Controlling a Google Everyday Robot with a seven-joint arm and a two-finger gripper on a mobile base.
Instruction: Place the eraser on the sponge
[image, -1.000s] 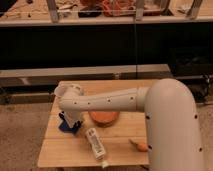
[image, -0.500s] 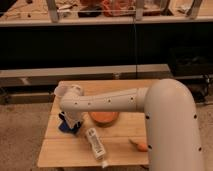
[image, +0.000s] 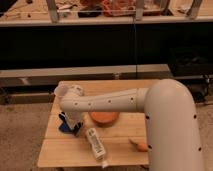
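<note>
My gripper (image: 70, 125) points down at the left side of the wooden table (image: 120, 150), at the end of the white arm that reaches in from the right. A small blue block, apparently the eraser (image: 63, 127), sits right at the gripper, partly hidden by it. It is not held. A round orange dish lies on the table just right of the gripper, partly under the arm.
A white bottle (image: 95, 144) lies on its side near the table's front edge. A small orange item (image: 140, 145) lies front right. A dark shelf unit (image: 100, 45) stands behind the table, with floor to the left.
</note>
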